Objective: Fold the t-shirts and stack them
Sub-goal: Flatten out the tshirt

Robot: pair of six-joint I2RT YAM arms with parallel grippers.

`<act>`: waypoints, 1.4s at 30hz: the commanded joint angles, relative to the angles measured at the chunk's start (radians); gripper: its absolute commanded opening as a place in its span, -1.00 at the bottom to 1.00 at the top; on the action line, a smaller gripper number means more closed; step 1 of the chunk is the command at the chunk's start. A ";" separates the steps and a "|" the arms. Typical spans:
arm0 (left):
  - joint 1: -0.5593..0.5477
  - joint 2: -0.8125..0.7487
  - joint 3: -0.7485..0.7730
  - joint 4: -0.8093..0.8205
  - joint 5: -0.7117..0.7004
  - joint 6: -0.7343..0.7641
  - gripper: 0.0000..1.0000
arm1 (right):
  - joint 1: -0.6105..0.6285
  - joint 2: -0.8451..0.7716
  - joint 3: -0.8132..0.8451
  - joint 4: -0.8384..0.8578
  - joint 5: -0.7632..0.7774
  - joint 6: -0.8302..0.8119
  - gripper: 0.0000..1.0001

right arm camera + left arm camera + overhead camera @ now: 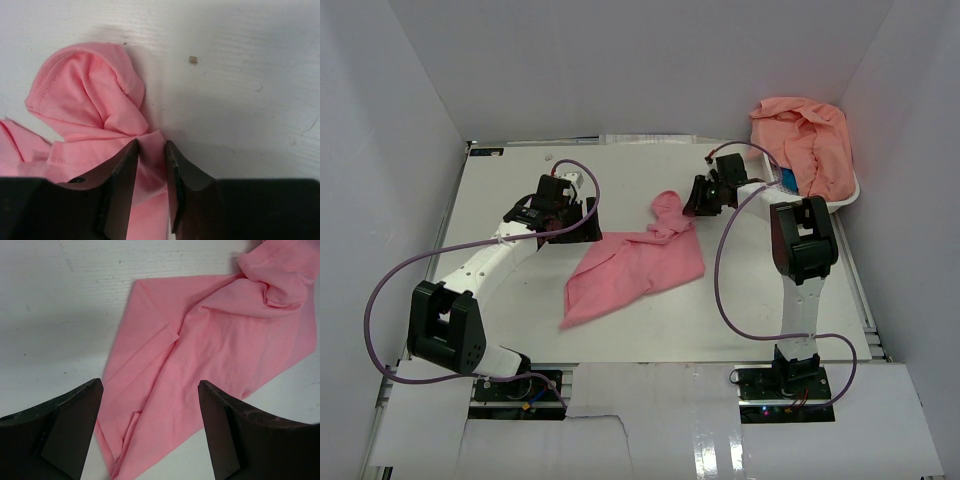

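Note:
A pink t-shirt (pixel 635 265) lies crumpled and partly spread on the white table, its bunched end towards the right arm. My right gripper (pixel 705 200) sits at that bunched end. In the right wrist view its jaws (pixel 151 145) are nearly closed, still closing around a fold of the shirt (pixel 85 90). My left gripper (pixel 568 228) hovers at the shirt's left side. In the left wrist view it is wide open (pixel 150 384) and empty above the flat cloth (pixel 210 340). Several more salmon t-shirts (pixel 805 140) are heaped in the basket at the back right.
The white slotted basket (pixel 847 196) stands at the table's back right corner behind the right arm. White walls enclose the table on three sides. Purple cables loop from both arms over the table.

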 commanded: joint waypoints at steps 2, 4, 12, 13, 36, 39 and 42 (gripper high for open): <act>-0.003 -0.052 -0.008 0.015 -0.007 0.005 0.76 | 0.004 -0.039 0.005 -0.064 0.001 -0.007 -0.64; -0.003 -0.052 -0.008 0.016 -0.009 0.005 0.77 | 0.004 -0.047 -0.003 -0.068 0.009 -0.007 -0.74; -0.003 -0.052 -0.008 0.015 -0.007 0.005 0.76 | 0.010 -0.079 -0.001 -0.088 0.067 -0.027 -0.27; -0.003 -0.052 -0.010 0.013 -0.007 0.005 0.76 | 0.012 -0.079 0.003 -0.094 0.070 -0.030 -0.26; -0.003 -0.051 -0.010 0.015 -0.013 0.005 0.76 | 0.041 -0.179 0.041 -0.078 0.061 -0.079 -0.85; -0.003 -0.046 -0.010 0.013 -0.012 0.007 0.77 | 0.064 -0.286 0.049 -0.092 0.079 -0.105 -0.85; -0.003 -0.037 -0.008 0.015 -0.016 0.011 0.76 | 0.072 -0.424 0.066 -0.103 0.069 -0.116 -0.85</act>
